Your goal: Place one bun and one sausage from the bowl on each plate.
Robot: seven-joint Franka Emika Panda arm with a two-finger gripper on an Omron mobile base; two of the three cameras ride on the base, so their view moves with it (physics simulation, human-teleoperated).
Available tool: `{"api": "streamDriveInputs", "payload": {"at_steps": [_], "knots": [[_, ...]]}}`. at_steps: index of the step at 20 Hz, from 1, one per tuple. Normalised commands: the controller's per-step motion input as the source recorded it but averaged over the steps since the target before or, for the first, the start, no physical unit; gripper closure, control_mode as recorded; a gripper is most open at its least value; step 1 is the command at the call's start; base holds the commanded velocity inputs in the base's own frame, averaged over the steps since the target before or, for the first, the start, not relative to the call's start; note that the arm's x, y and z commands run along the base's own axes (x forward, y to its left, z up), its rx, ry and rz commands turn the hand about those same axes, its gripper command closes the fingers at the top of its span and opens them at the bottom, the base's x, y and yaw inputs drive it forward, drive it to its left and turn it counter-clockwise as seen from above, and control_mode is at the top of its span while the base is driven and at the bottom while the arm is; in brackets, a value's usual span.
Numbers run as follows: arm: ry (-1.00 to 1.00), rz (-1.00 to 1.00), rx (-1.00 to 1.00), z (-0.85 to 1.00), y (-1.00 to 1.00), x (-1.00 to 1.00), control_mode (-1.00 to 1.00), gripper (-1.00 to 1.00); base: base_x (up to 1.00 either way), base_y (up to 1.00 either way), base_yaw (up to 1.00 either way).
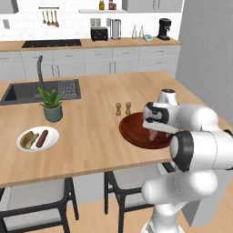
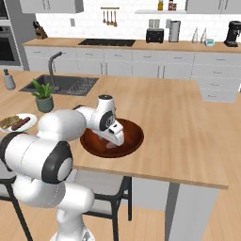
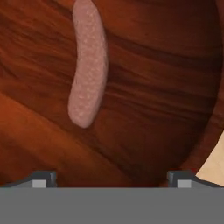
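The fingers point(image 3: 112, 177) are spread fully, empty, above the pale pink speckled sausage point(image 3: 87, 65) in the glossy reddish-brown wooden bowl point(image 3: 166, 87). The sausage is judged light, soft and slippery; its middle is best gripped.

There is one brown bowl point(image 1: 136, 129) on the bench point(image 1: 91, 136). One pink sausage point(image 3: 89, 61) lies inside the bowl. Two small shakers point(image 1: 123, 108) stand just behind the bowl. One white plate point(image 1: 37, 139) sits far left of the bowl, holding one bun point(image 1: 28, 139) and one dark sausage point(image 1: 42, 138). One green plant point(image 1: 52, 105) in a pot stands behind that plate. Two chairs point(image 1: 41, 200) are under the bench.
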Motion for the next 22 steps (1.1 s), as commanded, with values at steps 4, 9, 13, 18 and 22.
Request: {"api": "streamDriveInputs", "payload": {"at_steps": [4,9,13,18,22], "knots": [[-0.06,-0.09,0.0,-0.59,0.0,0.33,-1.0,-1.0,0.0,0.0,0.0],[-0.11,-0.06,-0.02,-0.42,0.0,0.38,-1.0,-1.0,0.0,0.0,0.0],[-0.14,-0.04,-0.05,-0.37,0.0,0.37,-1.0,-1.0,0.0,0.0,0.0],[-0.1,-0.02,-0.05,-0.34,0.0,0.37,-1.0,-1.0,0.0,0.0,0.0],[-0.04,0.0,-0.01,-0.04,0.04,0.08,-1.0,1.0,0.0,0.0,0.0]]}}
